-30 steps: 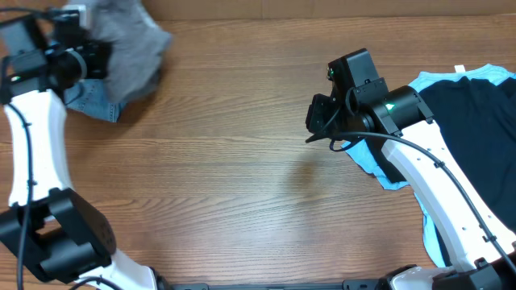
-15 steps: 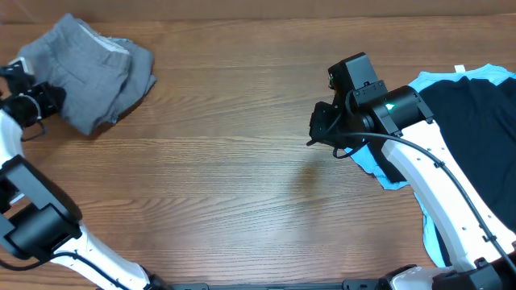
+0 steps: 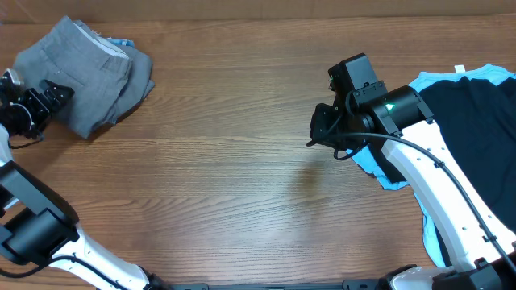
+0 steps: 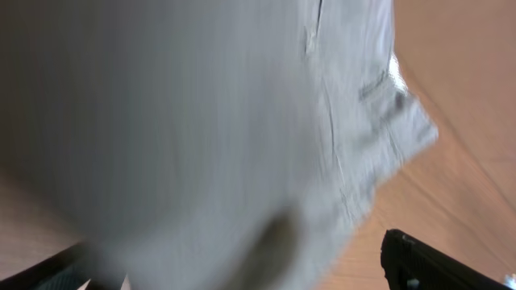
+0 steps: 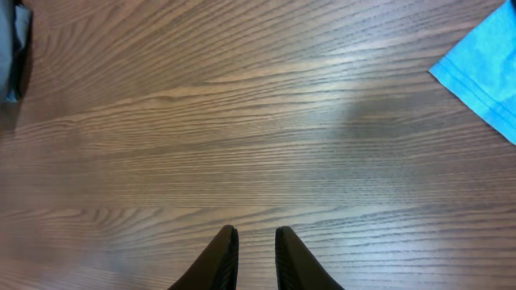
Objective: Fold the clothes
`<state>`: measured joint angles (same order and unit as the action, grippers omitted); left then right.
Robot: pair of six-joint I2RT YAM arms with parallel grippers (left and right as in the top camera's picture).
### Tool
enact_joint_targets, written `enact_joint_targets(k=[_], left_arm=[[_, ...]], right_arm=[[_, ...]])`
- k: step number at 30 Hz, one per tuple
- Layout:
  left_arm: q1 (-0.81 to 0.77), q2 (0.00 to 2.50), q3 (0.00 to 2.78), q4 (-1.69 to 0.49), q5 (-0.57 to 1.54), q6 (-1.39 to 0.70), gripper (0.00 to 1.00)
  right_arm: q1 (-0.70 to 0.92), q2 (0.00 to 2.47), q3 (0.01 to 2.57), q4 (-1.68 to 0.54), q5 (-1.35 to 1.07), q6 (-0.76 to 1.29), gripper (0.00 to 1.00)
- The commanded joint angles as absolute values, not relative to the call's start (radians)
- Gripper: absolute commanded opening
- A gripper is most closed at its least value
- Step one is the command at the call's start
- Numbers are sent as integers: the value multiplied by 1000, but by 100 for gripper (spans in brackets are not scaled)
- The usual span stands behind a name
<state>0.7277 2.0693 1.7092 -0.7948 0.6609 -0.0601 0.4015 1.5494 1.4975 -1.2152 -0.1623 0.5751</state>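
**Grey shorts set down; left tool lets go**

The left tool (image 3: 48, 98) has drawn back toward the left edge of the desk (image 3: 226, 177), fingers spread wide and gripping nothing; the grey shorts (image 3: 85, 76), a second ago bunched up beneath it, now lie folded and fairly flat right at its fingertips, filling its blurred wrist view. The right tool (image 3: 322, 133) hovers unmoved over bare wood, fingers almost together and empty; the light-blue tee (image 3: 375, 165) lies just beside it, the black tee (image 3: 476, 137) beyond, both unfolded.
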Motion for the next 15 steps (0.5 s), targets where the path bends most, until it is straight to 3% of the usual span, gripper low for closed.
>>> enact_joint_targets(k=[1,4,8,13,15], left_arm=[[755,1930,1792,-897,611,-87,100],[752,1829,1813,-992,686,-56,100],[670,1638,1818,-1094,840,136,100],[413,1361,1818,-1193,640,200,100],[270,1258,1818,-1224,502,178,100]], right_arm=[[405,1527,1499,-1214,-147,548,20],[405,1491,1501,-1201,-107,518,20],[405,1409,1525,-1195,-15,502,20],[405,1259,1595,-1186,8,404,26],[405,1196,1610,-1175,7,368,38]])
